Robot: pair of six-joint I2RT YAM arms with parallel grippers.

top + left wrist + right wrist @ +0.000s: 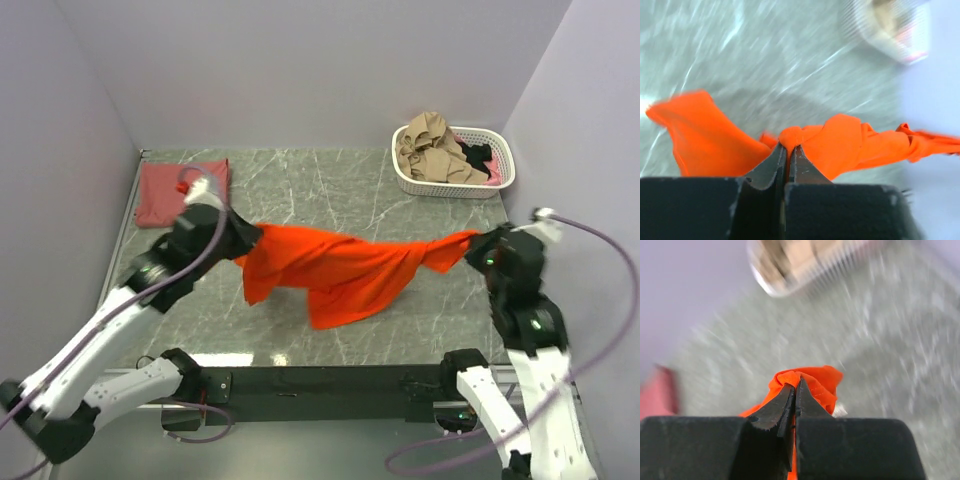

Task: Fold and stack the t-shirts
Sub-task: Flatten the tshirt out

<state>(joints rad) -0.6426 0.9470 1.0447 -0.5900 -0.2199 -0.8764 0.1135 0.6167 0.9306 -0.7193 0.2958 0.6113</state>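
Observation:
A bright orange-red t-shirt point(345, 268) hangs stretched between my two grippers above the middle of the marble table, its lower part sagging toward the near side. My left gripper point(250, 240) is shut on the shirt's left end; in the left wrist view cloth point(840, 145) bunches out from between the pinched fingertips point(788, 146). My right gripper point(478, 242) is shut on the right end, with a fold of orange cloth point(812, 380) wrapped over its tips point(797, 382). A dusty brick-red t-shirt point(180, 190), folded to a rectangle, lies at the table's back left corner.
A white slotted basket point(455, 160) with tan, black and pink clothes stands at the back right; it shows blurred in both wrist views. Lilac walls close the table at the back and both sides. Grey marble point(330, 180) lies bare behind the shirt.

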